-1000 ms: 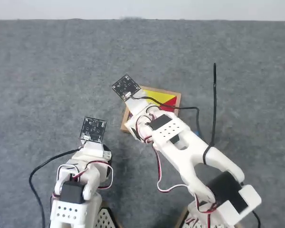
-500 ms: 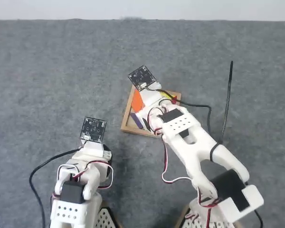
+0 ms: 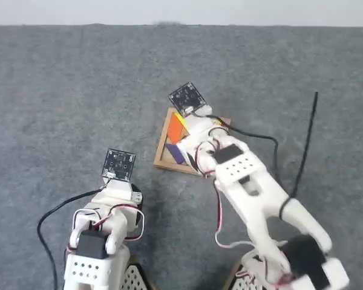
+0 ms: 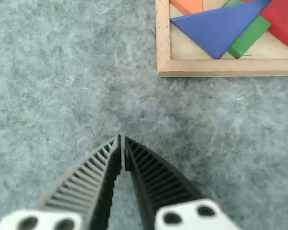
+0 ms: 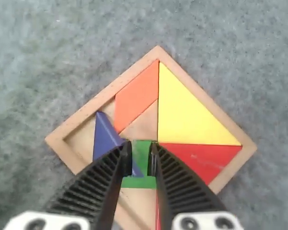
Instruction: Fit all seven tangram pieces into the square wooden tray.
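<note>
A grey felt-like covering (image 3: 60, 90) lies over the whole table top, reaching its left, right and near edges. The pile is short, mottled and even, with no visible folds or seams. Along the far edge of the table runs a pale, plain strip (image 3: 181, 12), meeting the covering in a straight line; whether it is wall or board cannot be told.

I see the right gripper (image 5: 139, 145), jaws slightly apart, over the green piece (image 5: 142, 155) inside the wooden tray (image 5: 206, 102). The orange piece (image 5: 137, 96) and the yellow triangle (image 5: 185, 117) meet at one tray corner. The red triangle (image 5: 201, 160) borders yellow, and the blue triangle (image 5: 103, 141) touches orange.
</note>
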You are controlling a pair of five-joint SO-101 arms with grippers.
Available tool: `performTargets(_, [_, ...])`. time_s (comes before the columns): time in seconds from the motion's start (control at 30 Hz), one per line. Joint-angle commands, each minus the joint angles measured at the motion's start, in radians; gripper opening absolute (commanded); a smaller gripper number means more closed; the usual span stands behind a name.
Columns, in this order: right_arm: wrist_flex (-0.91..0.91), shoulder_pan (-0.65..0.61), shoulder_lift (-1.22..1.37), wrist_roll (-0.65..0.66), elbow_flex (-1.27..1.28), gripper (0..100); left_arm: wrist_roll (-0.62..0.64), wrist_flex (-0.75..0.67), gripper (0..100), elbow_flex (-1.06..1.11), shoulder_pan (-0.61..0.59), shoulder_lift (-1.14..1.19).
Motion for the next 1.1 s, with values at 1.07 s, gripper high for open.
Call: performTargets(1.07, [-0.094, -0.059, 0.205, 0.055, -0.052, 6.9, 0.012, 0.006, 1, -0.013, 0.002, -0.012])
